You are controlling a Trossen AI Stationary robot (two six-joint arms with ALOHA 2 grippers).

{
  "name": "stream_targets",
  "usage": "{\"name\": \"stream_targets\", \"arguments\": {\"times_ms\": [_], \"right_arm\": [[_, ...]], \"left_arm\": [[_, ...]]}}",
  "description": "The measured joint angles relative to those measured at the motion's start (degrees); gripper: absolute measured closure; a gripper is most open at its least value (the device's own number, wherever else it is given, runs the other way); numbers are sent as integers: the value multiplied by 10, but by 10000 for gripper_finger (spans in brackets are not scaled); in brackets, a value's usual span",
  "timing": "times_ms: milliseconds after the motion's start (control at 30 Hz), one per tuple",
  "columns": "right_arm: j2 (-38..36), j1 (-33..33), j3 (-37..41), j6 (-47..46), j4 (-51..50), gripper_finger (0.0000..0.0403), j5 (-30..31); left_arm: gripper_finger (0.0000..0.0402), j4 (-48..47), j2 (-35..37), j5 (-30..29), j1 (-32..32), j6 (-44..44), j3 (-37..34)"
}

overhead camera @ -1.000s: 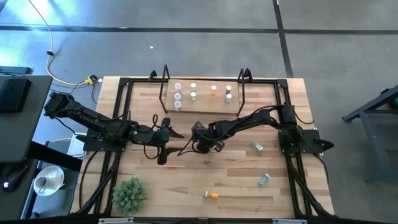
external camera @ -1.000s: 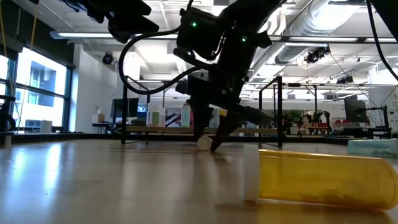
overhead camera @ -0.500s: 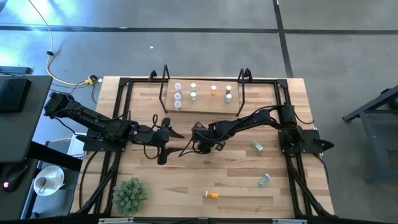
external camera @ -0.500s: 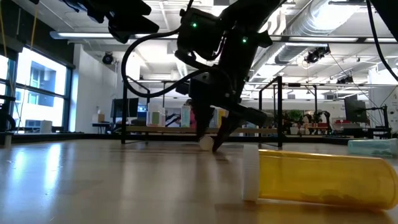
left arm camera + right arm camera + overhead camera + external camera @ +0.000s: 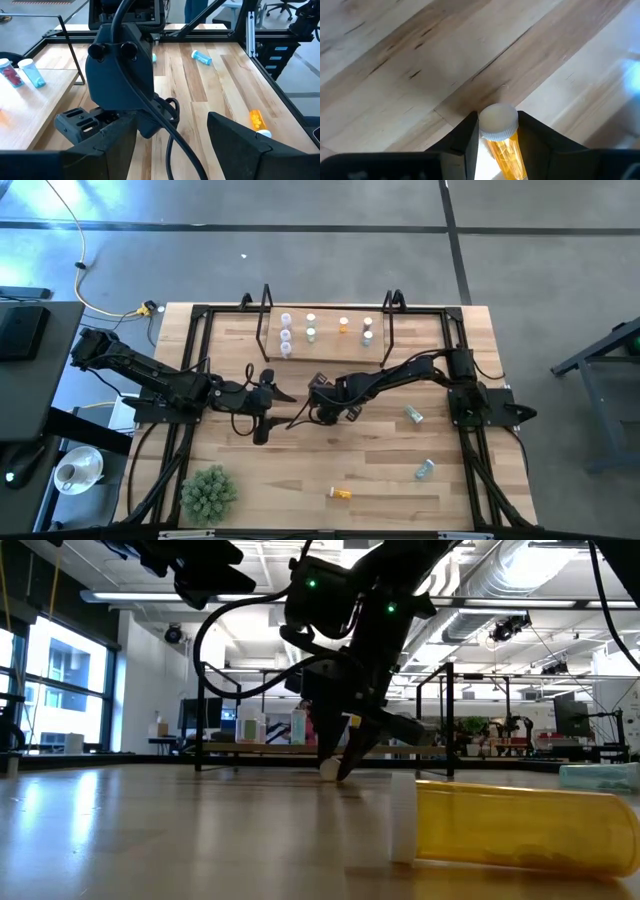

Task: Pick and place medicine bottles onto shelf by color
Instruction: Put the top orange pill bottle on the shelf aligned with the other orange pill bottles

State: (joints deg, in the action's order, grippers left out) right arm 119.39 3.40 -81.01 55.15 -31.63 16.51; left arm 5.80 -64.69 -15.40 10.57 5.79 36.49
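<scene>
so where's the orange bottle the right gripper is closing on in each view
High view: not visible, hidden under the right gripper at table centre.
Low view: only its white cap shows between the fingers, on the tabletop.
Left wrist view: not visible, behind the right arm's wrist.
Right wrist view: orange bottle between both fingers, cap forward.
Shared landmark: the right gripper itself.

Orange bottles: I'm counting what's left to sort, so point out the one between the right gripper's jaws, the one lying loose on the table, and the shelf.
Gripped orange bottle (image 5: 498, 120), right wrist view, white cap.
Loose orange bottle (image 5: 520, 828), low view, body.
Shelf (image 5: 327, 346), high view, board.
</scene>
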Motion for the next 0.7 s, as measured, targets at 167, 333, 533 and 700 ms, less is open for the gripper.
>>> {"name": "stream_targets", "arguments": {"times_ms": [167, 333, 533, 700], "right_arm": [[0, 0, 0, -59, 2, 300, 0], [0, 0, 0, -101, 6, 300, 0], [-19, 0, 1, -148, 7, 300, -2], [-59, -5, 1, -197, 2, 300, -4]], "left_arm": [[170, 0, 0, 0, 0, 0, 0], [170, -1, 0, 0, 0, 0, 0], [170, -2, 0, -1, 0, 0, 0], [170, -4, 8, -2, 0, 0, 0]]}}
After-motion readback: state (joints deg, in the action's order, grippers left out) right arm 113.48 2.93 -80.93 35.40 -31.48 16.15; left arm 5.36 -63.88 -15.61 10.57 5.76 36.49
